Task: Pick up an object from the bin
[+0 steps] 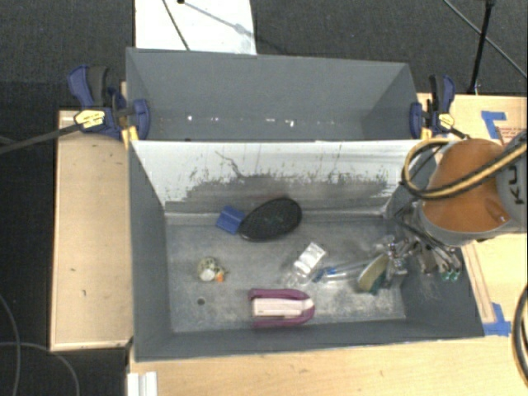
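Grey bin (247, 172), lower right: gripper (393, 264) over a tan object (371, 277), open or closed we cannot tell; the close wall (441, 308) may spoil a grasp.

Right edge cuts off the arm (483, 192). The end effector (394, 264) overlaps an olive-green object (373, 277), kind unclear. The blue block (230, 219) sits partly behind the black oval (271, 219). The small round item (211, 271) is too small to identify.

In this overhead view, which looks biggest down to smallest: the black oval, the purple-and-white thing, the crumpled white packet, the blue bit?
1. black oval and purple-and-white thing, too alike to rank
2. crumpled white packet
3. blue bit
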{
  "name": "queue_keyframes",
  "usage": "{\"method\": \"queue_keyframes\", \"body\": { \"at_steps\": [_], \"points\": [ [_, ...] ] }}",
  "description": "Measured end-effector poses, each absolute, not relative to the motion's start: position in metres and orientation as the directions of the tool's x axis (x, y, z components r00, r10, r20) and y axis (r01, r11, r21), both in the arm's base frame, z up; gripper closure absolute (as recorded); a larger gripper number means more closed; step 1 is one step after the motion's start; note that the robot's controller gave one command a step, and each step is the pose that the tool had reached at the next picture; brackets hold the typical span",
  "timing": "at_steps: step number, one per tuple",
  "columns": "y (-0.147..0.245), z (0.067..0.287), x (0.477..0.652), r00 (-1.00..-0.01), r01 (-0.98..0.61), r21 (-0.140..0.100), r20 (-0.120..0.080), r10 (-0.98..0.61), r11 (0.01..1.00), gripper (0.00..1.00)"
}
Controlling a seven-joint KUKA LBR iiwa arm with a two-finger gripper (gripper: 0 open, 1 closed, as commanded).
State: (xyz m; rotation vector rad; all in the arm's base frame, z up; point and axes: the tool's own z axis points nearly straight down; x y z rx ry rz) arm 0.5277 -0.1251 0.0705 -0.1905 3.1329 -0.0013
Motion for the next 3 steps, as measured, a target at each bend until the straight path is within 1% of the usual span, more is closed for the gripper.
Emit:
{"method": "queue_keyframes", "body": {
  "at_steps": [1, 2, 3],
  "points": [
    [-0.132, 0.179, 0.543, -0.989, -0.145, -0.004, -0.011, -0.145, 0.989, 1.00],
    [-0.129, 0.249, 0.558, -0.991, -0.132, -0.004, -0.012, -0.132, 0.991, 1.00],
    [-0.140, 0.250, 0.547, -0.951, -0.311, -0.001, -0.001, -0.311, 0.951, 1.00]
  ]
}}
